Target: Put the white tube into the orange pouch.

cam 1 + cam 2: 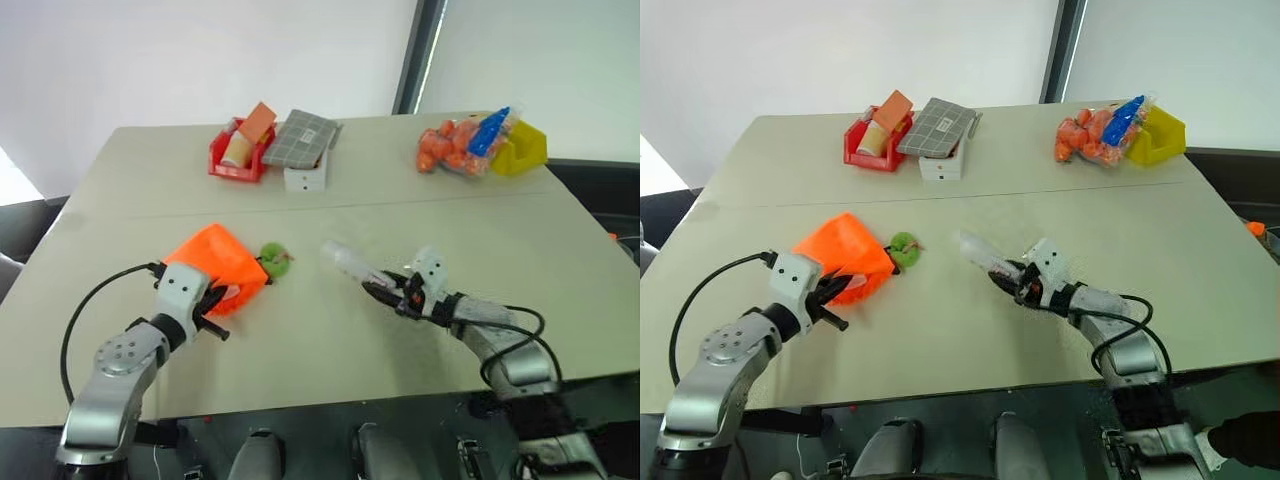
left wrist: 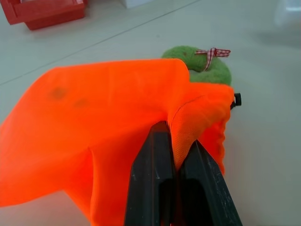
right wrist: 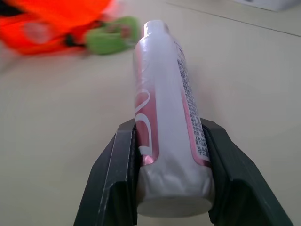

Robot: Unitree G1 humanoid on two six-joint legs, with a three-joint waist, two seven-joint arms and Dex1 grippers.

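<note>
head views: the left tool [image 1: 212, 305] pinches a fold of the orange pouch [image 1: 215, 262] on the worktop [image 1: 330, 330]; the right tool [image 1: 388, 290] carries the white tube [image 1: 350, 262], near the pouch but apart. left wrist view: fingers [image 2: 155, 179] clenched on fabric beside the green tag [image 2: 207, 68]. right wrist view: tube clamped between both fingers [image 3: 113, 183], aimed toward the pouch. grasp done; insertion remains.

Bright, even daylight over a pale table

Soft light leaves only faint shadows on the table [image 1: 330, 330]; the far wall is washed out white. In the right wrist view the white tube [image 3: 169, 122] is sharp while the orange pouch [image 3: 51, 19] and green tag [image 3: 110, 35] smear with blur.
</note>
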